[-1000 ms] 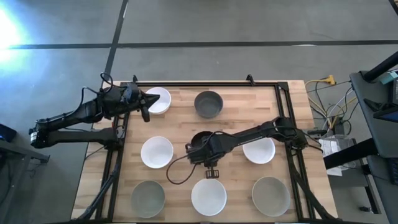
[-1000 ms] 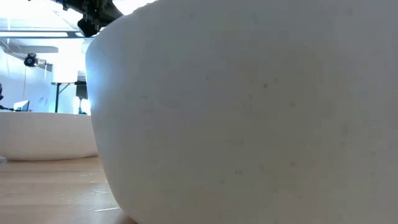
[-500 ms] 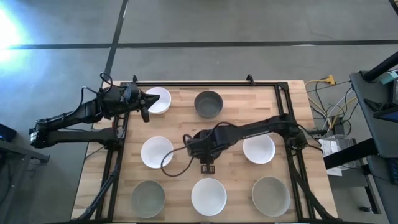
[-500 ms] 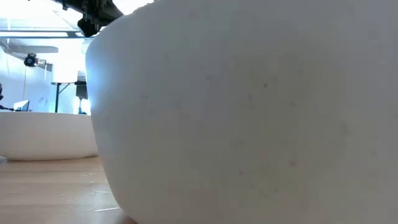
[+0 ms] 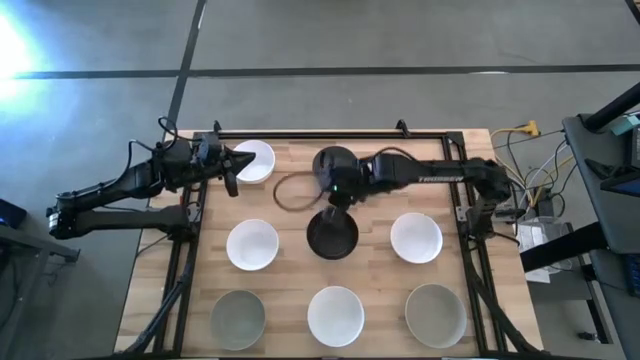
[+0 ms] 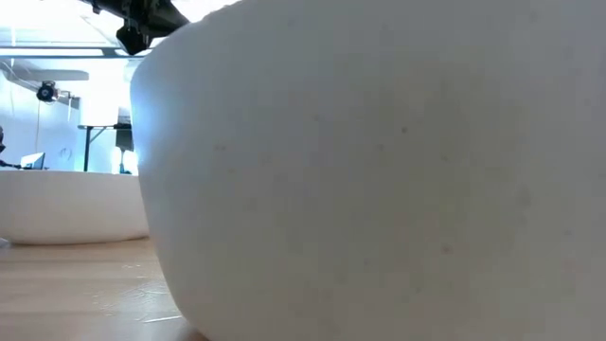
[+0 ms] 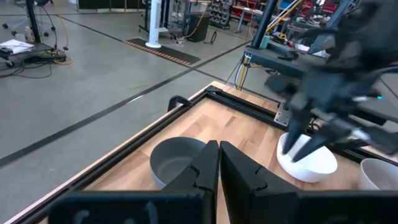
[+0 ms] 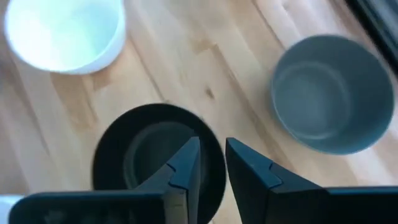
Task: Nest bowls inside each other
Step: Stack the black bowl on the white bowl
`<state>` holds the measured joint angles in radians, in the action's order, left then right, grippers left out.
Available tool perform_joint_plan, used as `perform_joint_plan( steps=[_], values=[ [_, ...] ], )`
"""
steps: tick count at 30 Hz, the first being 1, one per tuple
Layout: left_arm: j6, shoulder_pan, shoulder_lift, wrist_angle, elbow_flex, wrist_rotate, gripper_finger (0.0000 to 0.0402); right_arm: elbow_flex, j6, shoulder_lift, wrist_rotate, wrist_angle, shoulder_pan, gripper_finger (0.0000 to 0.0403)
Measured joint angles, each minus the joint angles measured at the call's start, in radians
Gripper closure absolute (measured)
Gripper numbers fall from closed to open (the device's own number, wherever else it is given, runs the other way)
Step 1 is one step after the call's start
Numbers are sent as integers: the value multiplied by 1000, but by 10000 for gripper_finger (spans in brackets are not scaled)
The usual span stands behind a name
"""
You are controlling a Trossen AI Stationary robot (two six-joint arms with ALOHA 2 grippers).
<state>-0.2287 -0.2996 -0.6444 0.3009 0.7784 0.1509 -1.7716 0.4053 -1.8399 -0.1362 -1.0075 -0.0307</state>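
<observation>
No nesting is seen: bowls lie singly; black bowl (image 5: 332, 236) at centre, possibly holding another. Right gripper (image 8: 209, 163) hangs above, slightly parted, empty; left gripper (image 5: 235, 184) clenched upper left

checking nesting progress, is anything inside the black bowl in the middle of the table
Nothing shows inside the black bowl; its dark inside looks bare in the right wrist view. The right hand hangs over its far rim, hiding a small part.
</observation>
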Motion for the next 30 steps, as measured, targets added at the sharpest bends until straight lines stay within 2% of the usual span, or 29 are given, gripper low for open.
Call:
perform_joint_plan(
  steps=[4,7,18,25,30],
  values=[
    [0,0,0,2,0,0,402,109,34,-8,222,150,-83,330],
    [0,0,3,3,0,0,402,171,56,-25,296,202,-113,331],
    [8,0,-1,7,0,2,402,313,46,-28,296,247,-121,352],
    [9,0,-14,9,0,5,402,341,66,-28,241,263,-126,355],
    [9,0,-26,8,0,5,402,342,66,-28,239,263,-130,356]
  ],
)
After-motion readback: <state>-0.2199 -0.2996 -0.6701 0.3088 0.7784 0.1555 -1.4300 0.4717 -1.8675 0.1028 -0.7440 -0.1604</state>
